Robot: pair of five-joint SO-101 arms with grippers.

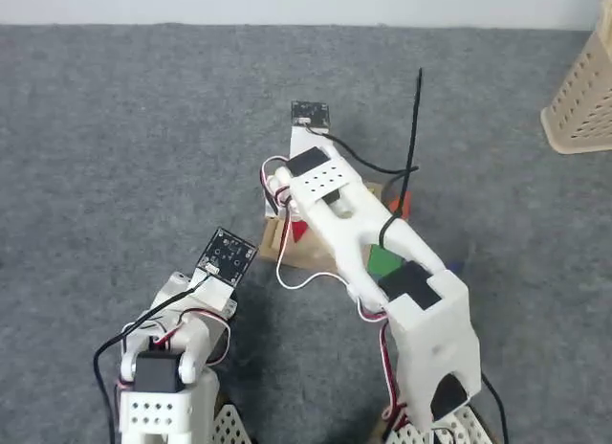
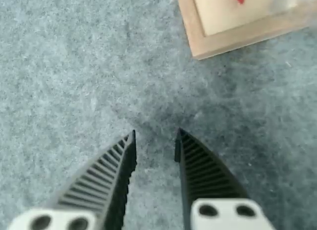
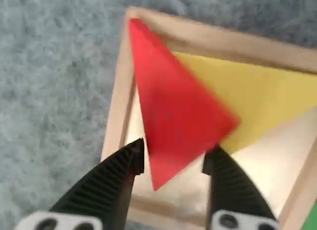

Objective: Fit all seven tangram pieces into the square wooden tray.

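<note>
one outstretched arm's (image 1: 356, 235) right tool (image 3: 173, 158) grips red triangle (image 3: 173, 103) over tray (image 3: 117, 116).

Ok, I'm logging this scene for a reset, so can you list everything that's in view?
wooden tray: one, pale wood, on the carpet under the right arm.
red triangle: one, red, held tilted over a tray corner.
yellow triangle: one, yellow, flat in the tray, partly under the red one.
green piece: one, green, beside the right arm, mostly hidden.
orange piece: one, orange, peeking past the same arm.
basket: one, beige, at the table's far edge.
carpet: grey, covering the table.
left gripper: one, open, over bare carpet near a tray corner.
right gripper: one, closed on the red triangle.
</note>
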